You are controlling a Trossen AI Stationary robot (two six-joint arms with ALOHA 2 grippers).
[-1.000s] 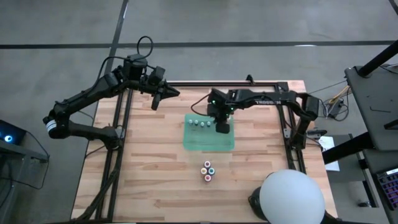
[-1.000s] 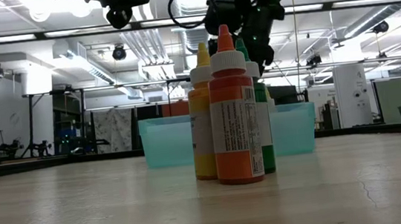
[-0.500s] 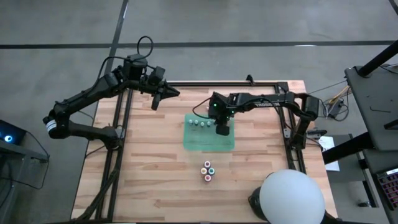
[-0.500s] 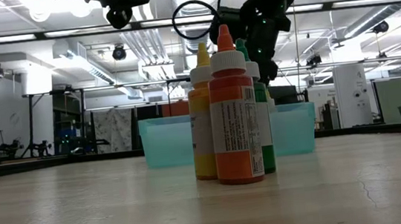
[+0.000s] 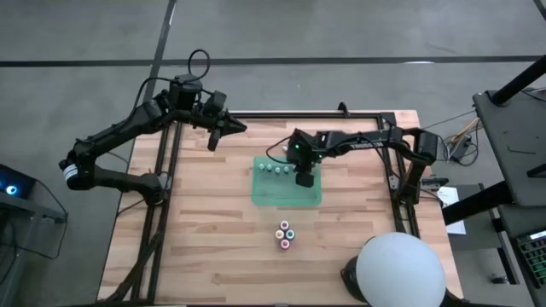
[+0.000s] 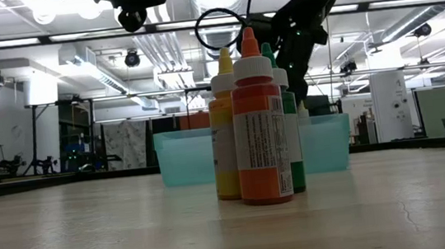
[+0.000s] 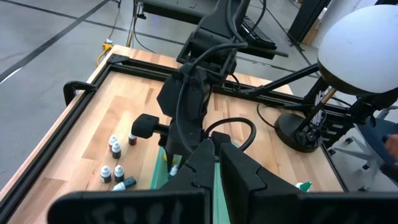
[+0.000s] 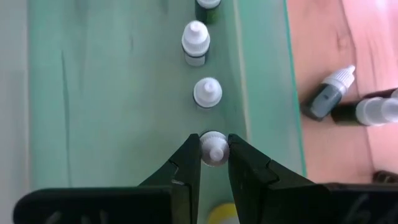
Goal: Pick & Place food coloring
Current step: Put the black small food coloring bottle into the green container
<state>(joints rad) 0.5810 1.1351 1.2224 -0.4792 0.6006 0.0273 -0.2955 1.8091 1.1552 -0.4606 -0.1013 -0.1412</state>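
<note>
Bottle (image 8: 214,149) body hidden btwn jaws

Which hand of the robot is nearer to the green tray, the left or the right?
The right. The right hand is directly over the green tray, shut on a white-capped bottle inside it. The left hand hangs above the table's far-left corner, away from the tray.

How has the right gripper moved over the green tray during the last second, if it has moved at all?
Down a little. In the high view the right gripper sits at almost the same spot over the green tray, by its row of small bottles; but it has come lower.
</note>
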